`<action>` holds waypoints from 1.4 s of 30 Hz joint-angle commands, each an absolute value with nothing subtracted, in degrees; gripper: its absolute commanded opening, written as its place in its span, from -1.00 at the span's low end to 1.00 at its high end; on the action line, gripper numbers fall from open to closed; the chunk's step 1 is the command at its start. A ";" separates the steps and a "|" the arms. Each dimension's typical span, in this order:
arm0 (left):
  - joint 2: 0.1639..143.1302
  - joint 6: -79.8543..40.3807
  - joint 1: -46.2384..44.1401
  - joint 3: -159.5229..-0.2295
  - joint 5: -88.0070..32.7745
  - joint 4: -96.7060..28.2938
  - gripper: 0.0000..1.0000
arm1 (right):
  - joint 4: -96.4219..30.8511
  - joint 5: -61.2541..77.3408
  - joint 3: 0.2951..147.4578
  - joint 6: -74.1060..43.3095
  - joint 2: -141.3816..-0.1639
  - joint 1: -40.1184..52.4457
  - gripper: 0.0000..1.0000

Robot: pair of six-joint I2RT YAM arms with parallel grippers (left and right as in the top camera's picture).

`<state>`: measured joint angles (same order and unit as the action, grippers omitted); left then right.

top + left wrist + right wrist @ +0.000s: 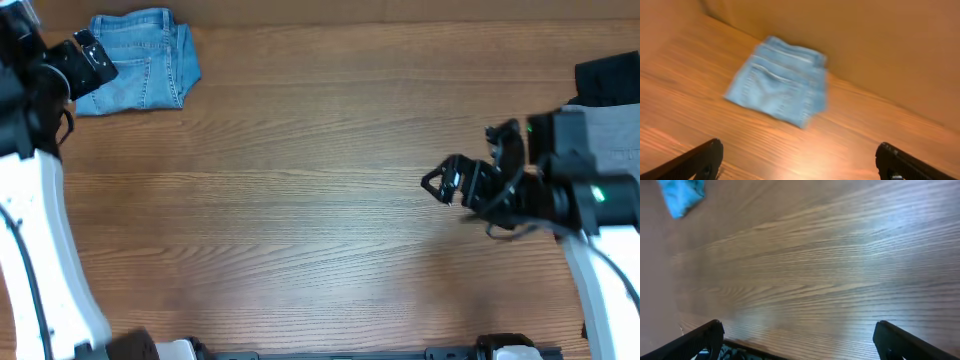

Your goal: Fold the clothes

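The light blue jeans (140, 58) lie folded into a compact packet in the upper left of the overhead frame, close to the far edge of the table (300, 220), with back-pocket stitching facing up. At their left edge the left gripper (88, 62) hovers, its fingers (697, 160) spread wide with nothing between them. The wrist view shows only wood and the jeans ahead. Across a broad stretch of wood grain, at centre right, the right gripper (447, 184) hangs over the table, likewise parted and holding nothing. At the right edge grey trousers (615, 135) lie partly under that arm, with a black garment (608, 80) just above them in the frame.
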<state>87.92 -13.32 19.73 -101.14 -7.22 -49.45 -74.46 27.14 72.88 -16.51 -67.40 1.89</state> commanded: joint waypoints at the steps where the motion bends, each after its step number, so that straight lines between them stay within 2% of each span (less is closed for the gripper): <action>1: 80.42 -18.26 18.35 -101.34 -19.84 -55.09 1.00 | -76.25 26.28 74.59 -16.45 -56.90 1.91 1.00; 4: 73.25 -18.48 14.81 -97.49 -21.12 -61.30 1.00 | -76.64 20.23 73.47 -18.00 -44.01 1.91 1.00; 12: 47.68 -19.92 13.74 -69.04 -23.42 -55.92 1.00 | -77.10 17.39 67.40 -23.00 -23.33 1.83 1.00; 17: 28.18 -20.18 13.74 -53.80 -25.08 -53.67 1.00 | -76.23 12.78 61.58 -23.00 -17.12 1.74 1.00; 21: 19.00 -20.18 13.85 -48.84 -24.16 -53.69 1.00 | -73.32 11.18 59.20 -23.00 -17.21 1.74 1.00; 28: 18.35 -20.16 13.85 -48.31 -23.40 -54.35 1.00 | -70.98 10.94 59.09 -22.76 -17.21 1.74 1.00; 42: 18.35 -20.16 13.85 -48.31 -23.38 -64.07 1.00 | -75.83 10.94 59.09 -22.74 -17.21 1.74 1.00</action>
